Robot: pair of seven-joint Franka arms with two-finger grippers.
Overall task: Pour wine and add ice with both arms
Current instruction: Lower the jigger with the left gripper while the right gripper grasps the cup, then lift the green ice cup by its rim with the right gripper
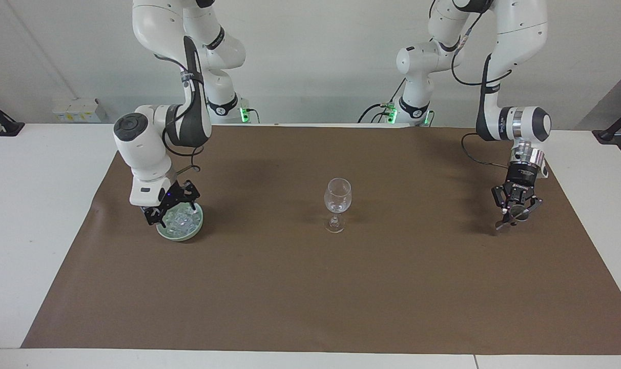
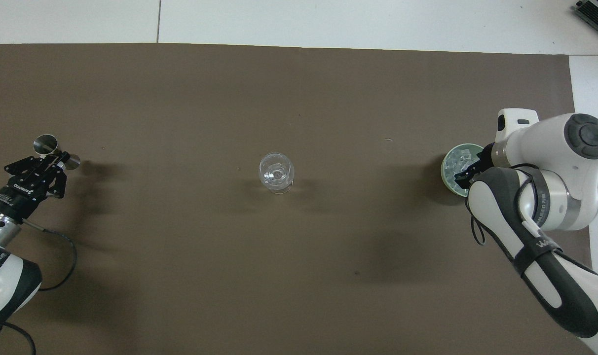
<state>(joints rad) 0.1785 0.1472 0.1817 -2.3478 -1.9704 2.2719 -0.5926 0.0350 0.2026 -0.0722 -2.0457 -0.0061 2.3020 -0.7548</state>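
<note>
Clear chunks of ice [image 1: 183, 221] [image 2: 460, 158] fill a pale green bowl [image 1: 188, 234] [image 2: 446, 166] toward the right arm's end of the table. My right gripper [image 1: 174, 215] [image 2: 464, 173] is down inside the bowl, among the ice. A clear stemmed glass [image 1: 337, 197] [image 2: 276, 172] stands upright mid-mat. My left gripper [image 1: 515, 212] [image 2: 52, 160] hangs low over the mat at the left arm's end, shut on a steel double-ended jigger [image 1: 518, 209] [image 2: 45, 144] held on its side. No wine is in view.
A brown mat [image 1: 310, 297] [image 2: 299, 98] covers most of the white table [image 1: 28, 205]. Black clamp mounts [image 1: 0, 123] sit at the table's corners nearest the robots. The right arm's wrist and gripper cover part of the bowl from above.
</note>
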